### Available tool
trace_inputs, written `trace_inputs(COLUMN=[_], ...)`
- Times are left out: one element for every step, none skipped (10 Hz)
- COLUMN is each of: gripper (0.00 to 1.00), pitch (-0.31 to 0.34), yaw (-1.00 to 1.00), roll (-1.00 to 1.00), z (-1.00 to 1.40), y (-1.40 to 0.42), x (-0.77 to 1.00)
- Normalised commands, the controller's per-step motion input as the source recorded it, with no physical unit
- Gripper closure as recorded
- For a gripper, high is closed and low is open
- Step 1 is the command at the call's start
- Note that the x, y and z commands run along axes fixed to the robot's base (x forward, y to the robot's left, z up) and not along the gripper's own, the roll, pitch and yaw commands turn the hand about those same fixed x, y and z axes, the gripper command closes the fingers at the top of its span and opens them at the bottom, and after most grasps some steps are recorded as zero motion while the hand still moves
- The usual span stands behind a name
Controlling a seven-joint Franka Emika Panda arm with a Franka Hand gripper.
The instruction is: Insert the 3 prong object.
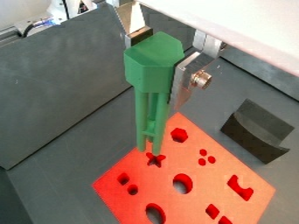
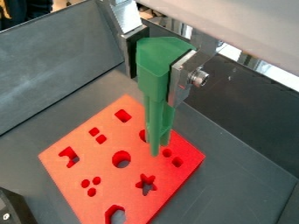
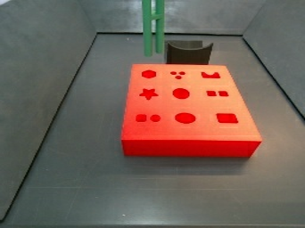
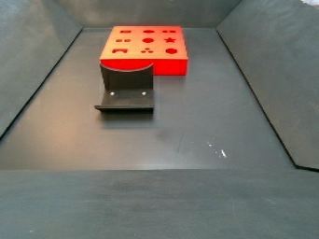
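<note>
The 3 prong object (image 1: pixel 152 87) is a bright green piece with a thick head and thin parallel rods. It hangs upright, clamped between the silver fingers (image 1: pixel 187 80) of my gripper (image 1: pixel 159 68), and shows the same way in both wrist views (image 2: pixel 156 87). Its rod tips hover above the red block (image 1: pixel 187 179), near the star cutout (image 1: pixel 156 160). In a side view the rods (image 3: pixel 152 27) hang above the block's (image 3: pixel 185 111) far left corner, with the gripper itself out of frame. In the remaining side view the red block (image 4: pixel 145 49) shows, but neither the piece nor the gripper.
A small dark grey curved-top block (image 3: pixel 187 52) stands just beyond the red block; it also shows in both wrist views (image 1: pixel 260 129) and in a side view (image 4: pixel 126 93). Grey walls enclose the dark floor (image 4: pixel 162 140) on three sides.
</note>
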Motion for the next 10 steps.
trace_inputs(gripper=[1.0,1.0,1.0,1.0,1.0,1.0,1.0,1.0,1.0,1.0], pitch=[0.0,0.07,0.0,0.0,0.0,0.0,0.01,0.004,0.044,0.119], yaw=[0.23,0.25,0.4,0.46,0.54,0.81,0.76,0.67,0.46,0.11], roll=[-0.18,-0.1,-0.04,-0.01,0.0,0.05,0.09,0.1,0.11,0.0], z=[0.0,0.0,-0.07,-0.09,-0.11,-0.26,-0.37,-0.41,-0.5,-0.39], y=[0.57,0.54,0.43,0.39,0.35,0.25,0.21,0.23,0.21,0.23], x=[0.21,0.26,0.28,0.25,0.2,0.0,0.1,0.22,0.57,0.93])
